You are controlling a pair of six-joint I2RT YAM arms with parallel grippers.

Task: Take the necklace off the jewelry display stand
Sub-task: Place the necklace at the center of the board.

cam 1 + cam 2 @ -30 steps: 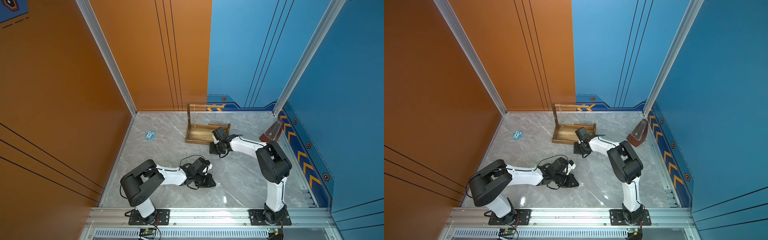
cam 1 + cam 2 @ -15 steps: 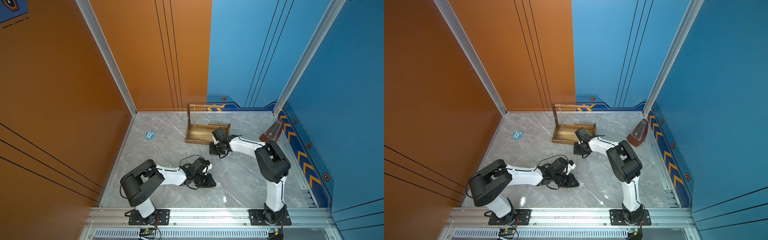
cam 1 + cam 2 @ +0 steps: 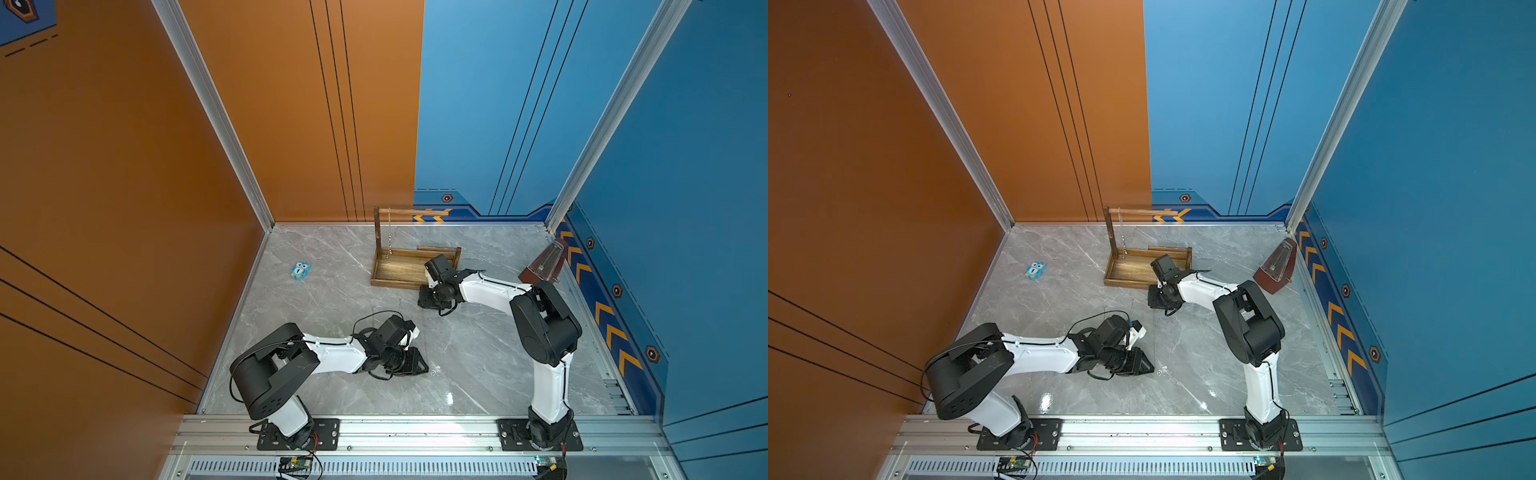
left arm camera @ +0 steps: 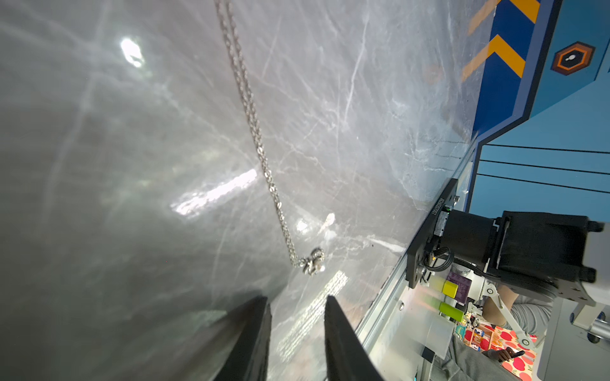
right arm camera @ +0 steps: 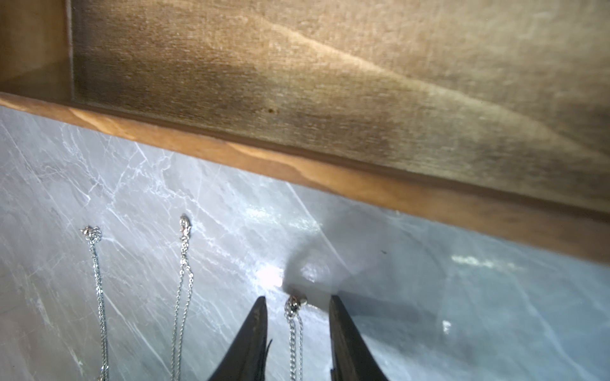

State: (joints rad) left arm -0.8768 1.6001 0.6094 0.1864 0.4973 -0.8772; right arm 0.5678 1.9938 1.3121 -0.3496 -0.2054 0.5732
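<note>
The brown wooden jewelry display stand (image 3: 399, 268) sits in the upper middle of both top views, on the grey marble desk (image 3: 478, 353). A thin silver necklace (image 3: 389, 232) hangs from its top rod (image 3: 415, 212) beside the post, reaching down to the tray. In the top views the right fingers (image 5: 251, 349) sit just below the tray's lower right corner. The right wrist view shows them standing apart and gripping nothing, with the clasp end of a silver chain (image 5: 293, 316) lying flat on the desk between them, touching neither. Two more chain ends (image 5: 99, 280) lie beside it, near the tray's wooden rim (image 5: 297, 168). The left fingers (image 4: 251, 346), at lower centre of the top views, are also parted and empty. A silver chain with a small pendant (image 4: 313, 260) lies on the desk just ahead of their tips, apart from them.
</note>
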